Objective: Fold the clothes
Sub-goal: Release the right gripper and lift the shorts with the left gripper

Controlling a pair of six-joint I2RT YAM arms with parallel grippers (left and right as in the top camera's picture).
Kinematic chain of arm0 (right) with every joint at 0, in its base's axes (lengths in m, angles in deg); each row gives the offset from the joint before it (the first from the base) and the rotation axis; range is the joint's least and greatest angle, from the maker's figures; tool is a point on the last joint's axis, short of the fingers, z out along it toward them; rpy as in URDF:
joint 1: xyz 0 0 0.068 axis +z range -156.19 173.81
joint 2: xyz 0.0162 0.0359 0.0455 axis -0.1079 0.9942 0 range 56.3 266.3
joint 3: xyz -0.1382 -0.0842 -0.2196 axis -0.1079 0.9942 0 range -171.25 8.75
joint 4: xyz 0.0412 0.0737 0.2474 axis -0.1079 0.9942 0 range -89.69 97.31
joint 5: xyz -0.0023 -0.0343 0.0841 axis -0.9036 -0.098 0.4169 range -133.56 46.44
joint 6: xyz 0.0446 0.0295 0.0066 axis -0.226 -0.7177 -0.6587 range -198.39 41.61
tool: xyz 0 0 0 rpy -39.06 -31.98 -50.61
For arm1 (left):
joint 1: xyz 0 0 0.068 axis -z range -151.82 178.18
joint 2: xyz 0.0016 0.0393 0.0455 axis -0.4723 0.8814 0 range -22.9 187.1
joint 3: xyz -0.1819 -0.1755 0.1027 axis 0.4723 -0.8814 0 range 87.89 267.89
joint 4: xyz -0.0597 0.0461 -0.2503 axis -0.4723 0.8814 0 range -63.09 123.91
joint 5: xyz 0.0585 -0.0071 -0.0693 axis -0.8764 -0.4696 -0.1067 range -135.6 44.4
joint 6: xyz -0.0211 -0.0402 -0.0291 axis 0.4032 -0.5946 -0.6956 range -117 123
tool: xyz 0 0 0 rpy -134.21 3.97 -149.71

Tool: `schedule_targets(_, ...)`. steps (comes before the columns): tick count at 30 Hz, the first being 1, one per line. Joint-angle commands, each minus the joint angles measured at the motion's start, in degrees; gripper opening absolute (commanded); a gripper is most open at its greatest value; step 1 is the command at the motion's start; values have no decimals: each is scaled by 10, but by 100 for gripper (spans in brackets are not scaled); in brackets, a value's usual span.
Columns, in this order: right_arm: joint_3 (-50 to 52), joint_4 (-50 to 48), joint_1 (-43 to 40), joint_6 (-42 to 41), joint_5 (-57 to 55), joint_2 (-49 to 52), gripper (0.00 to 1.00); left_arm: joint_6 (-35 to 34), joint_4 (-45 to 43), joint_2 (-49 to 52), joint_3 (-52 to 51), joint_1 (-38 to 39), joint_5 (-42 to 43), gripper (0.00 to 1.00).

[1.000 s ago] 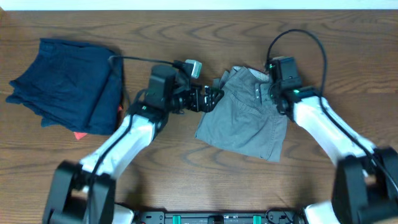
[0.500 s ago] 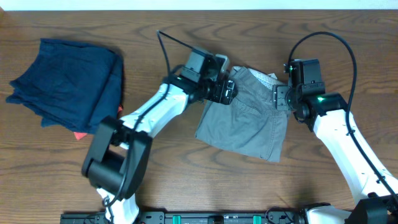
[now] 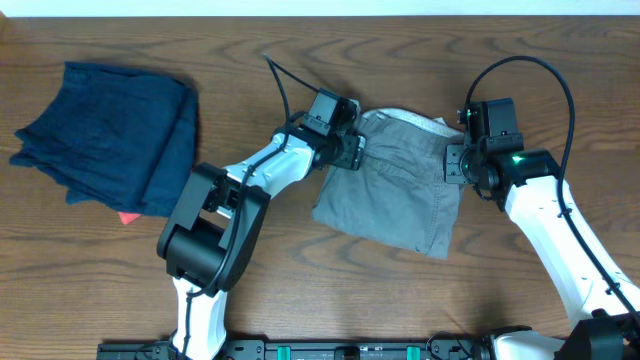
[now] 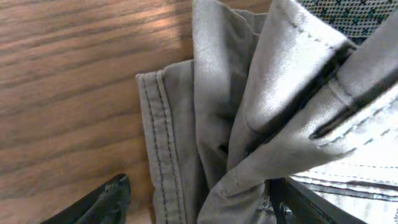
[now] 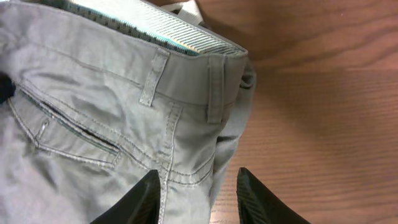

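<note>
The grey shorts (image 3: 395,195) lie crumpled in the middle of the table, waistband toward the far edge. My left gripper (image 3: 350,148) is at their upper left corner. In the left wrist view (image 4: 205,208) its jaws are wide apart, with a stitched fold of the shorts (image 4: 249,124) between them. My right gripper (image 3: 455,165) is at the shorts' right waistband corner. In the right wrist view (image 5: 199,202) it is partly closed and straddles the side edge of the shorts (image 5: 112,112) below the belt loops. The striped whitish waistband lining (image 5: 155,31) shows.
A dark navy folded garment (image 3: 110,135) lies at the far left, with a small red scrap (image 3: 127,217) under its near edge. Bare wooden table (image 3: 300,280) lies around the shorts.
My left arm has come down at the shorts' upper left corner. My right gripper has shifted right to the waistband's right corner. The waistband now lies spread wider.
</note>
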Motion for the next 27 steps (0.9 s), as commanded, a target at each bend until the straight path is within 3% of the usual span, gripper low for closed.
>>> schedule_targets(1,0,3,-3,-11,4,-7,39,3,11,36,-5,-2,44,74)
schedule_targets(3,0,4,-3,-11,4,-7,40,3,12,35,-5,-2,81,81)
schedule_targets(9,0,5,-3,-11,4,-7,40,3,31,35,-5,0,178,78)
schedule_targets(11,0,5,-3,-11,4,-7,40,3,41,35,-6,2,182,59)
schedule_targets(12,0,5,-3,-11,4,-7,40,3,46,35,-6,2,182,43)
schedule_targets(17,0,8,-3,-13,4,-7,40,3,39,34,-6,-2,182,6)
schedule_targets(23,0,20,-3,-13,4,-7,38,3,26,8,-3,-38,181,6)
schedule_targets(27,0,20,-3,-13,4,-8,38,5,28,-49,-3,-101,175,6)
